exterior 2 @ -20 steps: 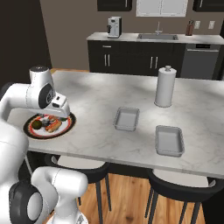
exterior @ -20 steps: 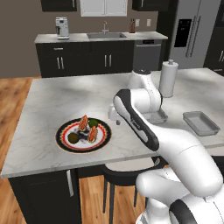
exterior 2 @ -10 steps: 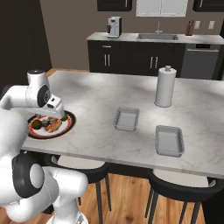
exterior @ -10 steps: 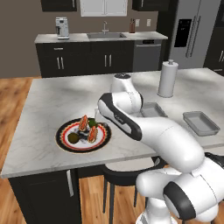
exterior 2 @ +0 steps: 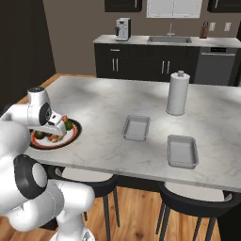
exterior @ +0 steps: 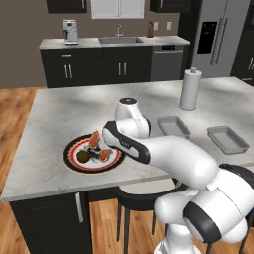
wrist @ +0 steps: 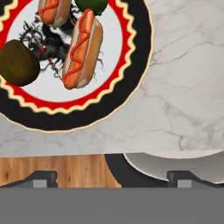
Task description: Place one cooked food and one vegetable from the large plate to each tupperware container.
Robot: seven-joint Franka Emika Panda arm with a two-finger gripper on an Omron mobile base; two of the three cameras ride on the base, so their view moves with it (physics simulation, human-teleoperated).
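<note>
Approach to the large plate [wrist: 131, 94], before the first pick; both grey trays lie bare.

From left to right in the hand view: a dark round vegetable [wrist: 17, 62], a hot dog [wrist: 82, 49] at mid-plate, then bare marble counter [wrist: 183, 87]. The gripper [wrist: 111, 177] hangs over the plate's near rim and the counter edge, jaws wide apart and holding nothing. The hot dog lies ahead of the fingertips, not between them. The next move likely calls for reaching forward, centring over the hot dog, then descending. The trays [exterior: 173, 126] [exterior: 227, 139] sit well apart to the right.
</note>
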